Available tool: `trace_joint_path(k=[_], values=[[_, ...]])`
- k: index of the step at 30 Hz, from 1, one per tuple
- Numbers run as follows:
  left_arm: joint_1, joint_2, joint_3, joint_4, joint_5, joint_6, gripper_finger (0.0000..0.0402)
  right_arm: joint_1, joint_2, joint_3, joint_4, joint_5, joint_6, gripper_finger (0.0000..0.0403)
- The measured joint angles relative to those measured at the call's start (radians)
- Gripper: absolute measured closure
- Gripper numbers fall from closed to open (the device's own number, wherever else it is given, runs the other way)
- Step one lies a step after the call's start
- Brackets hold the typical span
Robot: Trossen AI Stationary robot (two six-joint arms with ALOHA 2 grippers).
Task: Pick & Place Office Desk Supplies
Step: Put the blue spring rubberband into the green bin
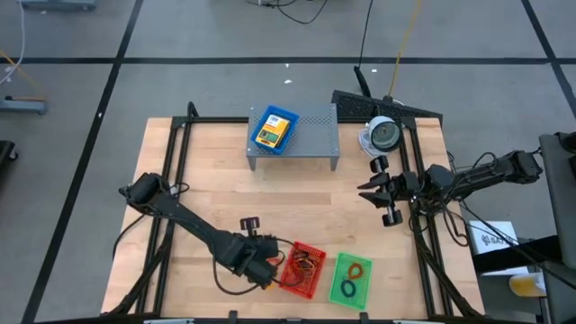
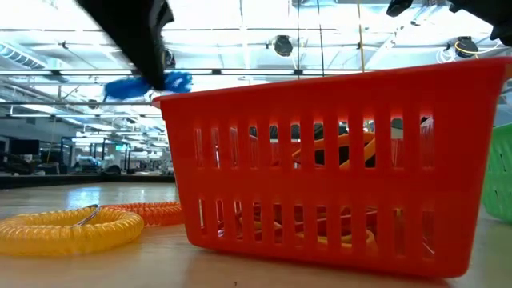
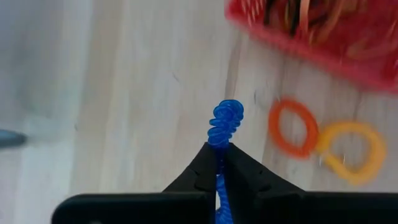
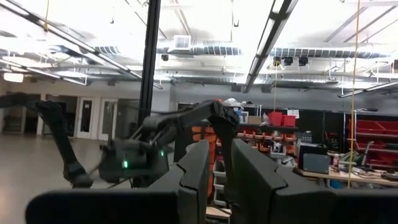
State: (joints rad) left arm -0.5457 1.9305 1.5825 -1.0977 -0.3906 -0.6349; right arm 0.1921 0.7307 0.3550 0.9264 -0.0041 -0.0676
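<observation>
Reaching low across the desk (image 1: 207,171), the left pincer (image 3: 219,155) pinches a blue ring (image 3: 225,121) just beside the red tray (image 1: 301,268); the right pincer (image 1: 382,193) hovers spread, raised at the desk's right edge.

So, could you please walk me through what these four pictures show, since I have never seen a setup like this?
This is a robot with two dark arms at a wooden table. One picture looks straight down from above, one looks level across the tabletop, and two come from cameras on the arms' wrists. The left tool is shut on a blue coiled ring, close by the red mesh tray, which holds rubber bands. An orange ring and a yellow ring lie on the wood beside that tray. The green mesh tray sits next to it, with rings inside. A crayon box in a blue tray rests on a grey perforated shelf. The right tool waits at the table's right edge, fingers slightly apart.
</observation>
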Motion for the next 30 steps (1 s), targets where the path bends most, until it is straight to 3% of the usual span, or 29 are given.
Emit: trace_joint_path(k=[5, 14, 19, 23, 30], values=[[0.014, 0.000, 0.078, 0.044, -0.085, 0.074, 0.0394, 0.000, -0.019, 0.000, -0.023, -0.001, 0.001, 0.0346], [0.077, -0.001, 0.103, 0.456, -0.091, 0.390, 0.0393, 0.002, -0.035, 0.000, -0.047, -0.001, 0.003, 0.0346], [0.117, -0.001, 0.103, 0.690, -0.020, 0.531, 0.0386, 0.024, -0.045, 0.000, -0.048, -0.001, -0.001, 0.0346], [0.146, 0.025, 0.105, 0.896, 0.123, 0.634, 0.0381, 0.042, -0.061, 0.000, -0.050, -0.001, -0.003, 0.0346], [0.207, 0.169, 0.103, 1.142, 0.342, 0.652, 0.0394, 0.077, -0.080, 0.000, -0.067, -0.001, -0.028, 0.0346]])
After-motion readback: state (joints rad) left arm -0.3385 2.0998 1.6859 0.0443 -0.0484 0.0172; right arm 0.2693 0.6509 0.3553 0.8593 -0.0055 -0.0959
